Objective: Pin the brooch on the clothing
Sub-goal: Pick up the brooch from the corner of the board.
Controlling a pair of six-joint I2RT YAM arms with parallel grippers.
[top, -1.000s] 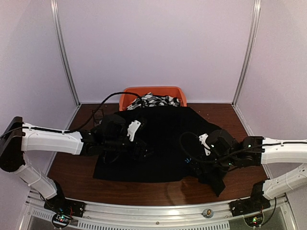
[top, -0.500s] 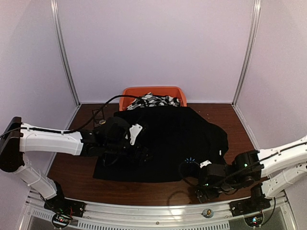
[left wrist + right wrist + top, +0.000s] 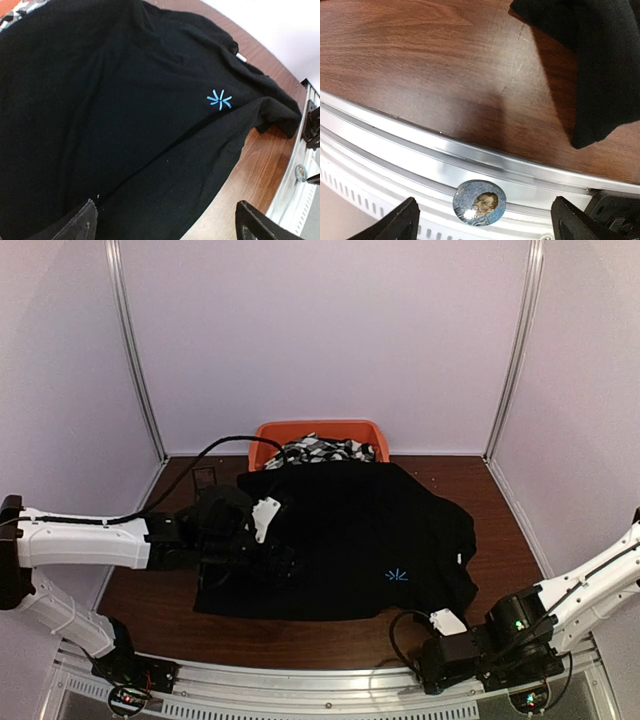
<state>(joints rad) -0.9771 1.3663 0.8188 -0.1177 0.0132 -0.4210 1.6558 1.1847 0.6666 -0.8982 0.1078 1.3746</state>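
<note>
The clothing, a plain black shirt [image 3: 340, 530], lies spread on the wooden table, its light-blue starburst [image 3: 397, 575] near the lower right. In the left wrist view the starburst [image 3: 219, 99] and a small white tag [image 3: 241, 57] show on the shirt [image 3: 110, 100]. My left gripper [image 3: 283, 562] hovers open over the shirt's left half [image 3: 165, 212], holding nothing. The brooch [image 3: 479, 202], a round blue badge with a painted portrait, lies on the aluminium rail. My right gripper [image 3: 482, 217] is open low over the rail [image 3: 432, 670], one finger on each side of the brooch.
An orange bin [image 3: 268, 436] at the back holds black-and-white patterned fabric [image 3: 322, 449]. The aluminium rail [image 3: 300, 685] runs along the near table edge. A shirt sleeve [image 3: 600, 75] hangs close to the rail [image 3: 395, 135]. Walls enclose three sides.
The right arm pulled back from the shirt's lower right corner down to the near rail. The left arm drew slightly back to the left.
</note>
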